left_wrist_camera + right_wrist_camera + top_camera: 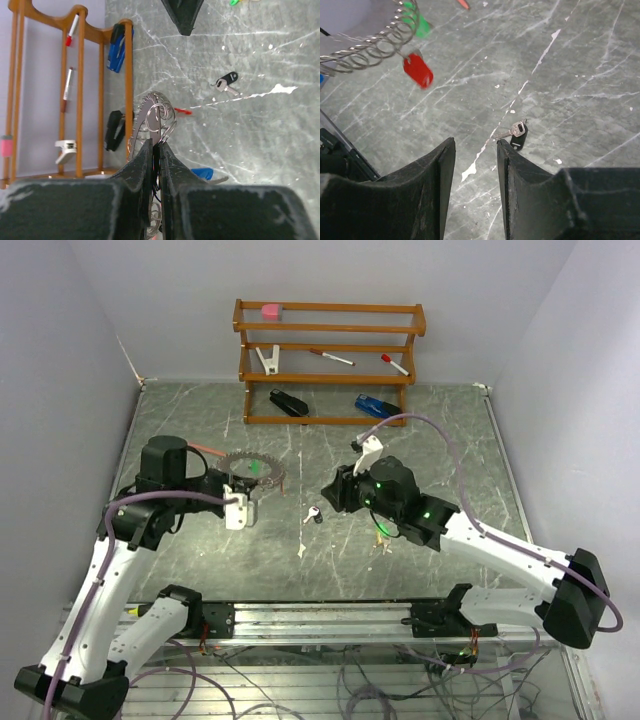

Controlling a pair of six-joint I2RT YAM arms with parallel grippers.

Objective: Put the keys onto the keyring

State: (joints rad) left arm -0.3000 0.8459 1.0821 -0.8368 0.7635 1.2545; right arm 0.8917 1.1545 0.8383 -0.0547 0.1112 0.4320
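The keyring point(250, 467) is a silver wire hoop with a coiled fringe, hanging well above the table at centre left. My left gripper point(245, 495) is shut on its wire, and in the left wrist view the jaws point(157, 146) pinch the keyring point(155, 112). Red point(418, 70) and green point(420, 22) tags hang from the keyring point(370, 47). A loose silver key with a black tag point(314, 513) lies on the table between the arms. My right gripper point(476, 145) is open above the table, and that key point(516, 134) lies just past its right fingertip.
A wooden rack point(330, 350) stands at the back with pens, a pink block and a white clip on it, and a black stapler point(289, 403) and a blue one point(375, 406) under it. Small green-tagged pieces point(381, 531) lie beside the right arm.
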